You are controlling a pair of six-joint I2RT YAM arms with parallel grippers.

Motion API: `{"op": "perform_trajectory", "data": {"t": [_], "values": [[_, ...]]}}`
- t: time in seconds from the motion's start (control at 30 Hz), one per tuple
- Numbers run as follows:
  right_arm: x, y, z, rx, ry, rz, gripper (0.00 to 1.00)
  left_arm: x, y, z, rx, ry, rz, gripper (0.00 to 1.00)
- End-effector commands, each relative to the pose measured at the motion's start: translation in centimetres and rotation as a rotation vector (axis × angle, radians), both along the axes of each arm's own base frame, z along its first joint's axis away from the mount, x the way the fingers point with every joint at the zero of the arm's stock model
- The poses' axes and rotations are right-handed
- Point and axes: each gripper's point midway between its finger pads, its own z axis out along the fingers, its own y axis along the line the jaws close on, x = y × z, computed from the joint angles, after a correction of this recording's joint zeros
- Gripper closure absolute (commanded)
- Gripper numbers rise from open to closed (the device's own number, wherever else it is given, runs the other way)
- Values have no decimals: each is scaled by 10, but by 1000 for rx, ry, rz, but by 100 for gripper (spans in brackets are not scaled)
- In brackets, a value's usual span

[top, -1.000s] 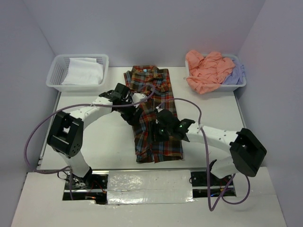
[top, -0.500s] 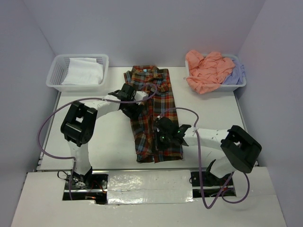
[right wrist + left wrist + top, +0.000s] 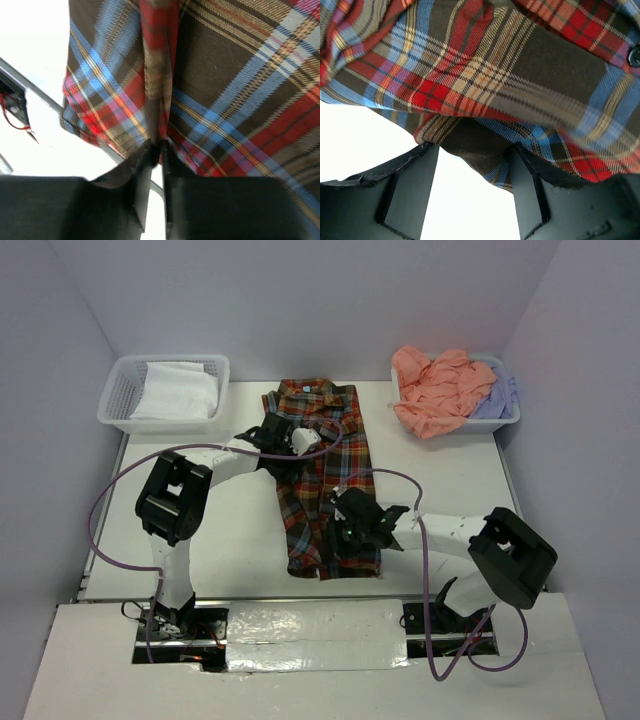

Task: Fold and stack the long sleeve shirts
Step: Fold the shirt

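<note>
The plaid long sleeve shirt [image 3: 330, 475] lies lengthwise mid-table, collar at the far end. My left gripper [image 3: 283, 452] is at its upper left edge. In the left wrist view this gripper [image 3: 472, 150] is open, with a hanging edge of plaid cloth [image 3: 485, 75] dipping between the fingers. Low on the shirt, my right gripper [image 3: 340, 535] is shut on a raised fold. The right wrist view shows this gripper [image 3: 160, 145] pinching a red-striped ridge of plaid [image 3: 159, 75]. A salmon-pink shirt [image 3: 435, 385] and a lavender one [image 3: 497, 398] are heaped at the back right.
A white lattice basket [image 3: 508, 423] holds the pink and lavender shirts at the back right. Another white basket [image 3: 120, 390] at the back left holds white cloth [image 3: 180, 390]. Purple cables loop beside both arms. The table's near edge [image 3: 30, 82] runs just below the shirt's hem.
My right gripper went from open to shut on a fold low on the plaid shirt, pulling the lower right edge inward. My left gripper moved toward the collar along the shirt's upper left edge.
</note>
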Motion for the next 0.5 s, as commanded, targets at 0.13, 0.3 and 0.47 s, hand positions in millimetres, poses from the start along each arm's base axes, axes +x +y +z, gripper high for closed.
{"op": "perform_trajectory", "data": {"t": [0.13, 0.3, 0.47], "values": [[3, -3, 4, -50, -3, 43, 58, -3, 2, 33, -2, -83, -141, 28], [12, -1, 41, 8, -89, 38, 56, -54, -16, 81, -111, -36, -393, 23], [39, -27, 76, 83, -149, -97, 57, -125, -21, 114, -173, -29, -765, 19]]}}
